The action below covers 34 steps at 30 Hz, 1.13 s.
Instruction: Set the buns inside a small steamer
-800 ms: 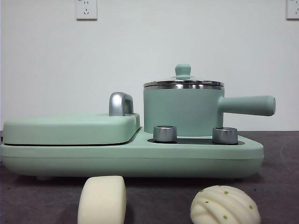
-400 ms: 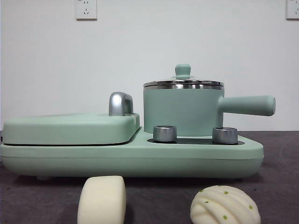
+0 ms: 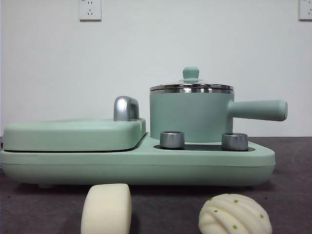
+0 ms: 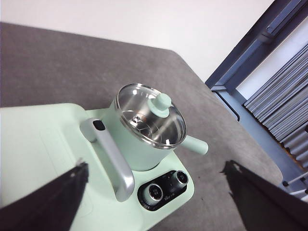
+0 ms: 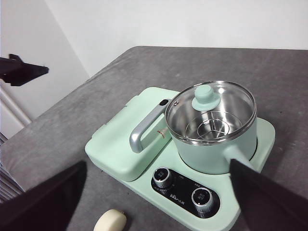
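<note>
- smooth bun (image 3: 106, 208) sits on the dark table (image 3: 292, 204), just in front of the cooker base (image 3: 136, 168), under the griddle side. Looks soft and light, so I'd guess it squashes easily. Take it across the rounded flanks, gentle squeeze. The right wrist view also catches it near the base's corner (image 5: 110, 221).
- flat lidded griddle (image 3: 73, 135) with its steel handle (image 3: 126, 108) fills the left half of the base. Not the target, just something to steer around.
- small steamer (image 3: 191, 116) stands on the right half, behind the two steel knobs (image 3: 172, 139). Glass lid (image 4: 150, 121) is on, so the green lid knob (image 3: 190, 73) is the obvious place to grab first. Glass plus steel rim means probably slippery and breakable, so lift it straight. A steel rack shows inside through the lid.
- ridged bun (image 3: 235, 214), green specks on it, lies on the table in front of the base's right end, well apart from the smooth one. The ridges probably dent easily; pinch low on its sides.
- left gripper (image 4: 154, 192) hovers high above the cooker, jaws spread wide, nothing held.
- right gripper (image 5: 159, 192) same deal: wide and empty, high over the base.
- writing: tiny print on the dark knob panel (image 5: 185, 192), too small to read. No brand I can make out.
</note>
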Available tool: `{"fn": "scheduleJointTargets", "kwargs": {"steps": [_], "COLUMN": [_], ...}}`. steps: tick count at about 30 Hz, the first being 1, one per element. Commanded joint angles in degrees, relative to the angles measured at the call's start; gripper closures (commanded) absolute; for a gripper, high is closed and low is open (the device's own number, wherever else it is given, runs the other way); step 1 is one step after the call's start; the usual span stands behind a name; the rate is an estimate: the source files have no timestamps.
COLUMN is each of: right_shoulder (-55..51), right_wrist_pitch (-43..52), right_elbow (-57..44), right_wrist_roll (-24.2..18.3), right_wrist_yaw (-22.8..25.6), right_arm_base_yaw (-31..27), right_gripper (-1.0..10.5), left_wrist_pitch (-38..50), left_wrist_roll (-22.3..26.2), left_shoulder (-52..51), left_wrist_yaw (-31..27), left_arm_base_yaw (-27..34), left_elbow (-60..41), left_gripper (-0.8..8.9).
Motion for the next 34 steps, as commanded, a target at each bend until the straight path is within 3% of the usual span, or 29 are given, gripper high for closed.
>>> {"fn": "scheduleJointTargets", "kwargs": {"steps": [1, 10, 19, 27, 34], "right_shoulder": [0.2, 0.2, 0.2, 0.2, 0.2], "right_wrist_pitch": [0.4, 0.6, 0.6, 0.6, 0.6], "right_elbow": [0.9, 0.9, 0.9, 0.9, 0.9], "right_wrist_roll": [0.2, 0.2, 0.4, 0.8, 0.8], "right_wrist_yaw": [0.0, 0.0, 0.0, 0.0, 0.0], "right_arm_base_yaw": [0.1, 0.1, 0.1, 0.1, 0.1], "right_gripper": [4.4, 4.5, 4.5, 4.5, 4.5], "left_wrist_pitch": [1.2, 5.2, 4.1, -3.9, -5.4], "left_wrist_roll": [0.8, 0.8, 3.6, 11.4, 17.1], "left_shoulder": [2.3, 12.3, 27.9, 43.2, 52.6], "left_wrist_yaw": [0.4, -2.9, -9.3, -18.4, -24.9], "left_arm_base_yaw": [-0.7, -6.1, -14.4, -22.3, -28.8], "left_elbow": [1.3, 3.2, 14.7, 32.3, 42.1], "left_gripper": [3.17, 3.17, 3.17, 3.17, 3.22]}}
